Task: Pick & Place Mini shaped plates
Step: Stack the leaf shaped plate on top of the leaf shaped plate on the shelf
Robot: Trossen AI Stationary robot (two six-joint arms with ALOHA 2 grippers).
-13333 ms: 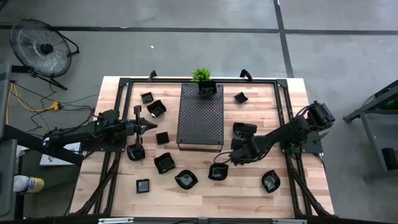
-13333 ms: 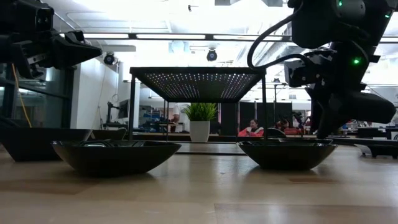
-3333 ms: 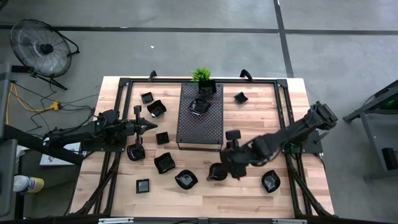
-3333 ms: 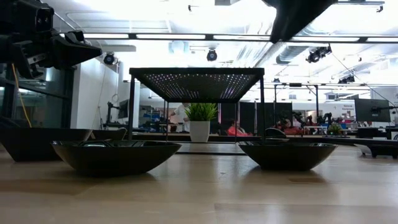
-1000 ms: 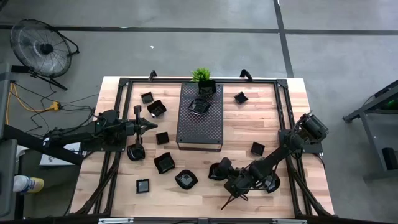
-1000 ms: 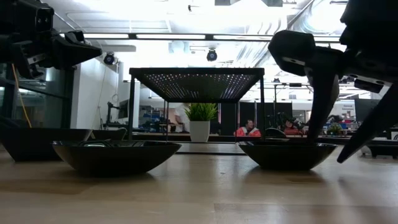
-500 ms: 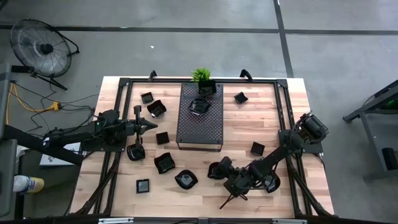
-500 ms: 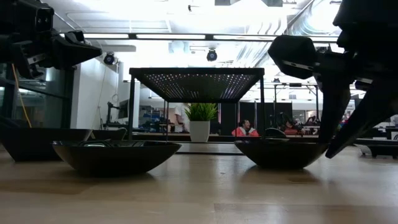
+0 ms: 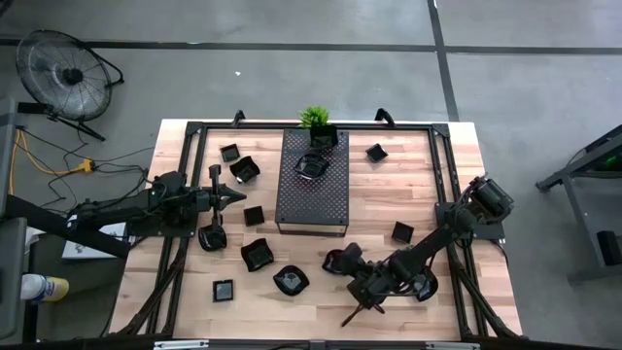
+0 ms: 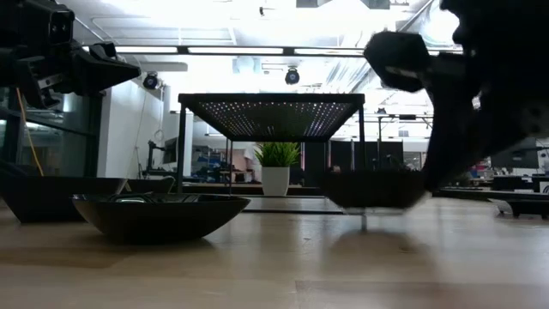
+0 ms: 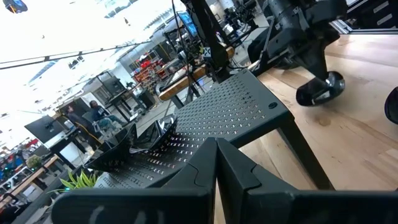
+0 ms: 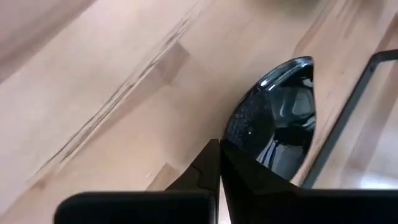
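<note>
The right gripper (image 9: pixel 342 261) has pinched its fingers together on the rim of a mini shaped plate (image 10: pixel 375 189) since a second ago, and that dish now hangs tilted just clear of the wooden table (image 9: pixel 321 301) near its front edge. The left gripper (image 9: pixel 236 195) waits closed and empty on the left, beside the perforated tray (image 9: pixel 313 185). Another plate (image 9: pixel 291 281) lies just left of the lifted one, with bare wood in front.
</note>
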